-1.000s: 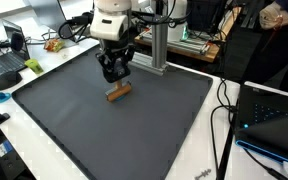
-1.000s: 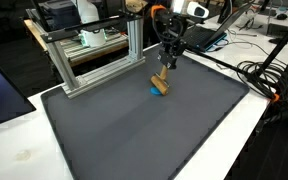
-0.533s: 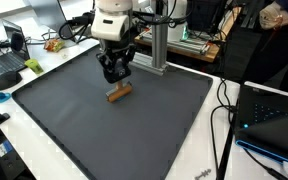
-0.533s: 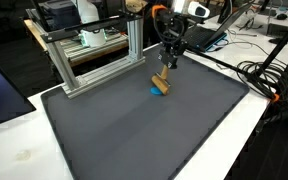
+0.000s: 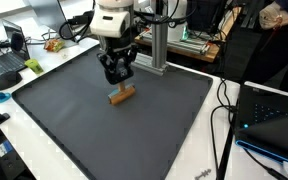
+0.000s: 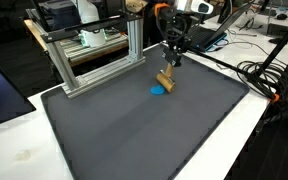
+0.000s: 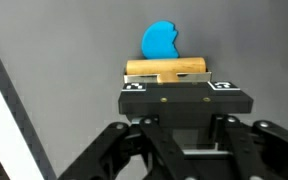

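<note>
Markings that show are few: two small black-and-white squares sit on the front bar of the gripper (image 7: 174, 88) in the wrist view, and they carry no letters. Print on the equipment behind the work area is too small to read.

A dark grey mat (image 5: 134, 135) covers most of a white table (image 6: 24, 150). An aluminium frame (image 6: 89, 55) stands along the mat's far edge. Around the table is a crowded lab or office, with a laptop (image 5: 4, 62) to one side and black cables (image 5: 224, 110) trailing over the white edge.

The jaws are clamped on the handle of a small wooden roller (image 7: 167, 70). The roller lies crosswise beyond the fingertips, its long side level in the wrist view. In an exterior view the wooden roller (image 6: 165, 80) hangs tilted under the gripper, near the frame side of the mat. A flat blue piece (image 6: 160, 89) lies on the mat just beside and below it. In the wrist view the blue piece (image 7: 160, 40) shows just beyond the roller. Whether the roller touches the blue piece or the mat I cannot tell.
</note>
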You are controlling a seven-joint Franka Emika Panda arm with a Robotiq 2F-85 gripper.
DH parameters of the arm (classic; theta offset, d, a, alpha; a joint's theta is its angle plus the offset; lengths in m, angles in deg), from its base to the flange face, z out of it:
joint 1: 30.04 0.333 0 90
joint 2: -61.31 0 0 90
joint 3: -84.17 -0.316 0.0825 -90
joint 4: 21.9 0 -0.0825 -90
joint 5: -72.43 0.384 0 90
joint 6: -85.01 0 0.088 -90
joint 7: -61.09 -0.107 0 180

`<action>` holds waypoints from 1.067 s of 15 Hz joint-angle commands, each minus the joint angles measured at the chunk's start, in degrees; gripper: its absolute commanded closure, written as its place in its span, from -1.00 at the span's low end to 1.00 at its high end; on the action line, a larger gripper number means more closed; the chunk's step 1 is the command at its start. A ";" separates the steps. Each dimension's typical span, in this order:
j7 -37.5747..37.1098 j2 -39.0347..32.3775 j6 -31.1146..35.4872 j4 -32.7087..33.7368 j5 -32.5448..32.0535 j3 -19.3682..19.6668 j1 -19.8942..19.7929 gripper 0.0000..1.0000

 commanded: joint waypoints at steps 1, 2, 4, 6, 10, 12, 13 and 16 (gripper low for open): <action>-2.88 4.15 -0.04 -0.32 4.18 -0.28 -0.46 0.56; -4.80 5.18 -0.33 -0.43 5.49 -0.12 -0.51 0.56; -10.06 7.72 -1.03 -1.20 6.26 0.82 -0.60 0.56; -15.52 10.23 -1.86 -2.16 6.04 1.71 -0.63 0.56; -28.24 12.56 -2.19 -3.25 4.48 3.21 -0.25 0.56; -34.73 12.95 -1.65 -3.95 3.99 3.82 -0.14 0.56; -37.92 12.94 -1.61 -4.12 3.76 4.10 -0.07 0.56; -47.11 12.39 -1.17 -4.76 4.14 4.87 -0.04 0.56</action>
